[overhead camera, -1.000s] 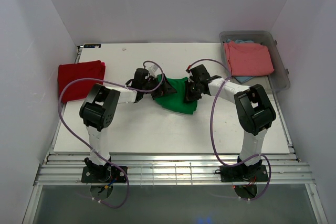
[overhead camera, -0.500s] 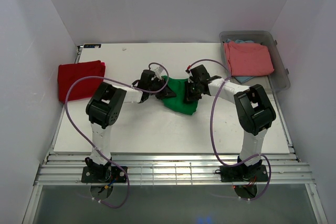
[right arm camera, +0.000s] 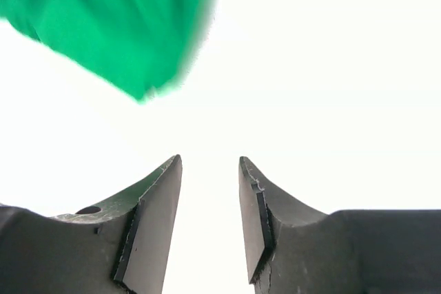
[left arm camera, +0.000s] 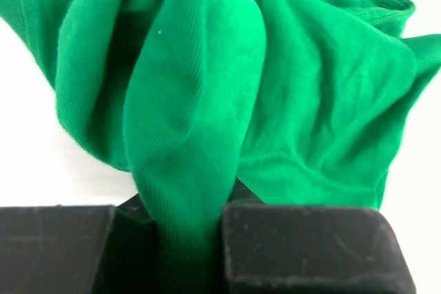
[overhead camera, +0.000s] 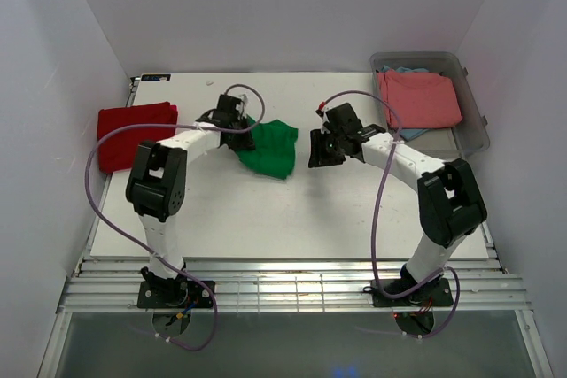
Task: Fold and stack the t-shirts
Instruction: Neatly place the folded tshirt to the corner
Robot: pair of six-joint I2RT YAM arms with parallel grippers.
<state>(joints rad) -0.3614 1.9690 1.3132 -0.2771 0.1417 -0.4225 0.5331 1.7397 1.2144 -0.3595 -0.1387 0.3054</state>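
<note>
The bright green t-shirt (overhead camera: 273, 150) lies crumpled at the middle of the white table (overhead camera: 292, 210). My left gripper (overhead camera: 243, 127) is at its left edge, shut on a bunched fold of the green t-shirt (left arm camera: 275, 94), and the cloth fills the gap between the left gripper's (left arm camera: 187, 239) jaws. My right gripper (overhead camera: 315, 151) hovers just right of the shirt, open and empty. In the right wrist view the right gripper (right arm camera: 210, 170) has bare table between its fingers, with the green t-shirt (right arm camera: 117, 25) ahead to the left. A folded deep red t-shirt (overhead camera: 133, 133) lies at the table's left edge.
A clear plastic bin (overhead camera: 479, 121) stands at the back right, holding a salmon-pink t-shirt (overhead camera: 418, 99) over a light blue one (overhead camera: 410, 135). White walls enclose the table on three sides.
My right gripper has let go of the green shirt and opened. My left gripper closed on the shirt and dragged it left and back, away from the right gripper.
</note>
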